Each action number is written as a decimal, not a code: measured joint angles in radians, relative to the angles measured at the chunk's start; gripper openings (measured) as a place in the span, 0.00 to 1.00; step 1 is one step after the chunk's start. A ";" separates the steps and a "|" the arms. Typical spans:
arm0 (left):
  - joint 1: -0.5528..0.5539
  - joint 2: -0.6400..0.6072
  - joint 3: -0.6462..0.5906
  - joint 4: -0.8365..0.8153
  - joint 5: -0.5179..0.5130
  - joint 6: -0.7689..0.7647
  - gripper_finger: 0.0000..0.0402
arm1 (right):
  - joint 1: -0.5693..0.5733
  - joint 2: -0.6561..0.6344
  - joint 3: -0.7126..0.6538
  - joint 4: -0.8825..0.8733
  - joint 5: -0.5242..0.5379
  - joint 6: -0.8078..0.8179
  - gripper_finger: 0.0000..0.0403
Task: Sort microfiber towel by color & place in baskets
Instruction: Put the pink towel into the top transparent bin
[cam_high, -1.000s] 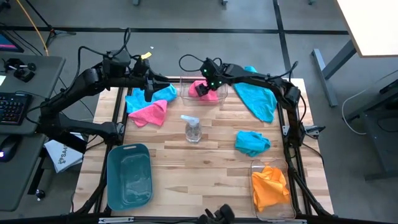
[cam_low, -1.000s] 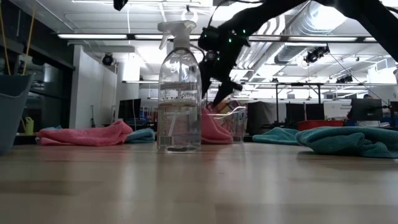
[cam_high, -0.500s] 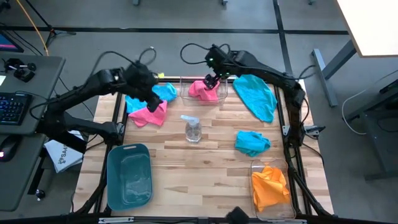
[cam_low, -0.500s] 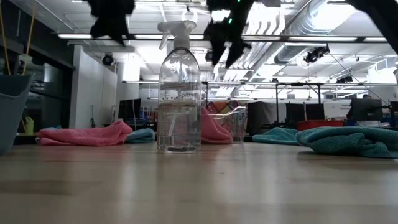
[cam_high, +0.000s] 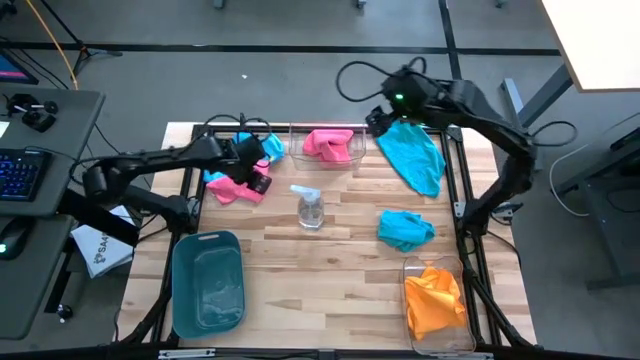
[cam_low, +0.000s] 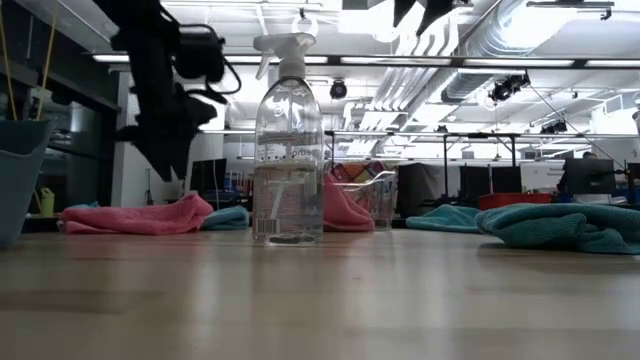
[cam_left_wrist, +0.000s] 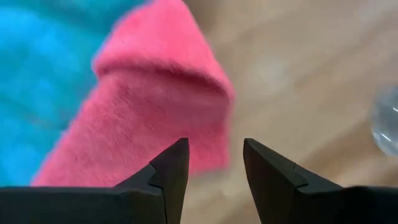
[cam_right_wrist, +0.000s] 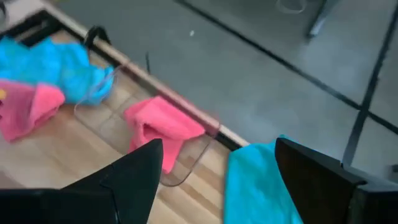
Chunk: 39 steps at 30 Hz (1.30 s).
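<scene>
Microfiber towels are partly sorted, judging from how things lie now. Left gripper (cam_high: 258, 172) hangs low over the loose pink towel (cam_high: 232, 187) at the back-left of the desk (cam_high: 330, 270); in the left wrist view its jaws stand a little apart with nothing between them, the tips just above the pink towel's folded edge (cam_left_wrist: 168, 93), so a grab looks like the step in hand but no grip is made. A blue towel (cam_high: 262, 148) lies touching that pink one, on its far side. Right gripper (cam_high: 380, 117) is up near the back edge, between the clear basket at the back (cam_high: 327, 146) and the large blue towel (cam_high: 415, 155); its jaws are spread wide and hold nothing. Done: one pink towel (cam_high: 325, 141) sits in the back clear basket, and an orange towel (cam_high: 436, 298) fills the clear basket at front right (cam_high: 436, 300). Teal basket (cam_high: 208, 283) at front left looks to hold no towel. Left to do: the loose pink towel into the back basket, and three blue towels, including the bunched one (cam_high: 405, 228) mid-right, which I'd guess belong in the teal basket. Spray bottle (cam_high: 310, 205) stands upright mid-desk, not part of the sort. Roughly under half done.
</scene>
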 joint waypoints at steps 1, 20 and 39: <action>0.004 0.023 0.005 0.023 -0.015 0.008 0.35 | 0.007 -0.015 0.000 -0.006 0.021 0.015 0.76; 0.024 0.336 0.040 0.206 -0.104 0.033 0.35 | 0.051 -0.022 -0.001 -0.154 0.135 0.163 0.76; 0.005 -0.082 0.065 0.181 0.045 0.074 0.00 | 0.051 -0.021 -0.001 -0.157 0.174 0.154 0.76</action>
